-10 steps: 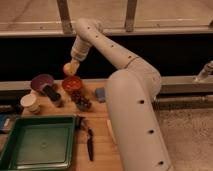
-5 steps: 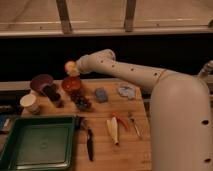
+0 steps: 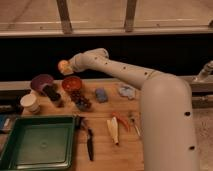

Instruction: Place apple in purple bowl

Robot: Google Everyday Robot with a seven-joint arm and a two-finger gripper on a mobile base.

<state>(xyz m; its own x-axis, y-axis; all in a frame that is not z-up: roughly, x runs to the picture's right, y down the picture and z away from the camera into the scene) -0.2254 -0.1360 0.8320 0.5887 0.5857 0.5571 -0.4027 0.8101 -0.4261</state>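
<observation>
Arm [image 3: 125, 72] swung lower; the gripper [image 3: 66, 65], clamped on the apple [image 3: 61, 65], crept left along the desk's [image 3: 125, 150] back edge toward the purple bowl [image 3: 40, 81], not over it yet.

On the wooden table [image 3: 102, 157] an orange bowl [image 3: 72, 83] is sitting at 5 o'clock from the gripper [image 3: 64, 66], which is hanging over the far left part. A bunch of dark grapes [image 3: 80, 100] is lying close at 5 o'clock of this bowl. A blue sponge [image 3: 101, 95] is resting at 3 o'clock of the grapes, and a crumpled bluish cloth [image 3: 127, 91] beyond it. A white cup [image 3: 30, 102] is standing near the left edge. A green tray [image 3: 37, 145] is occupying the corner at 7 o'clock, and a black knife [image 3: 90, 145] is lying just at its 3 o'clock side.
</observation>
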